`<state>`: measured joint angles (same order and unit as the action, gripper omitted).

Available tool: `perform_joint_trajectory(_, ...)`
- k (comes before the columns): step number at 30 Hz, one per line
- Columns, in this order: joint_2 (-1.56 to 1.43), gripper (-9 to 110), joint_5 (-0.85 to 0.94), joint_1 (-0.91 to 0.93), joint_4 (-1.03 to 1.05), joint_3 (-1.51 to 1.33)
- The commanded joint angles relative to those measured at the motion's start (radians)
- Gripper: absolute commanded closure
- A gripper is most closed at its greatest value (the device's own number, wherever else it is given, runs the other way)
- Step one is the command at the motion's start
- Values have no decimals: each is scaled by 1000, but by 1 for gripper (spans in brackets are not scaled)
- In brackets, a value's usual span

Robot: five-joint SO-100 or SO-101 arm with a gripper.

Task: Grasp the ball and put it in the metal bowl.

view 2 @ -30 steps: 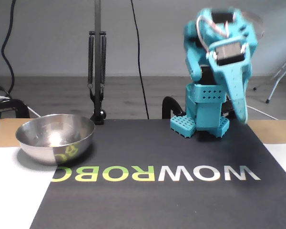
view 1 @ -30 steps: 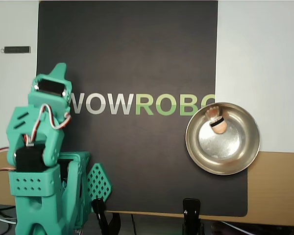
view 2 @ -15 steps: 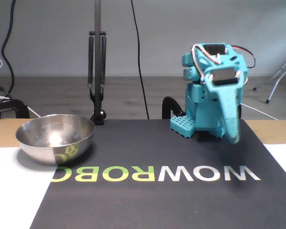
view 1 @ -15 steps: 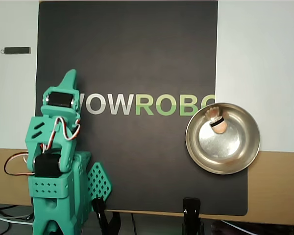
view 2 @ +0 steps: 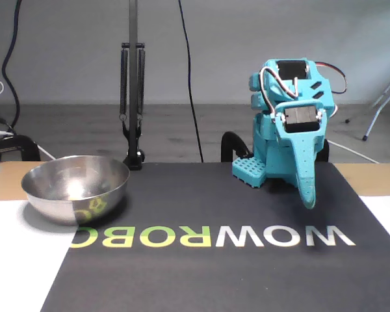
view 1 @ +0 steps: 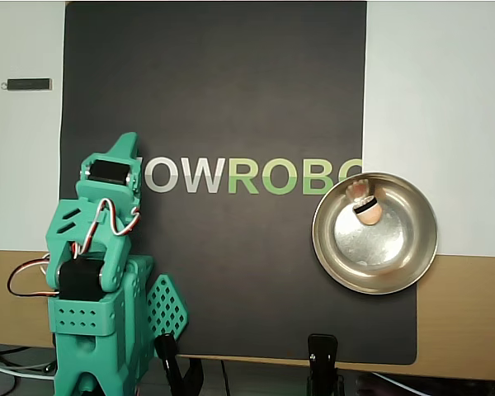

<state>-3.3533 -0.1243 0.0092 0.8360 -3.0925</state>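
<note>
We see the gripper (view 2: 307,195) folded down in front of the arm's base, its fingers together and holding nothing, its tip hanging just above the dark mat (view 2: 208,273) near the "W" of the printed word; in the overhead view the gripper (view 1: 125,148) covers that first letter at the left of the picture. The ball (view 1: 369,212) lies inside the metal bowl (view 1: 412,264), against the upper left part of its inner wall, with its reflection just beside it in the shiny metal. In the fixed view the metal bowl (view 2: 52,195) stands at the left, well apart from the arm, half on the mat and half on the white sheet (view 2: 19,260), and the ball is hidden by its rim. The worktop (view 1: 470,313) shows tan at the edge by the arm's base, where two black clamps (view 1: 323,363) hold the mat.
</note>
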Motion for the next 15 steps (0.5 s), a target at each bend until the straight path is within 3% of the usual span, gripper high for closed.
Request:
perform_joint_trajectory(1, -60, 102, 2, 3, -2, -31)
perform_joint_trajectory(15, -60, 102, 2, 9, -2, -31)
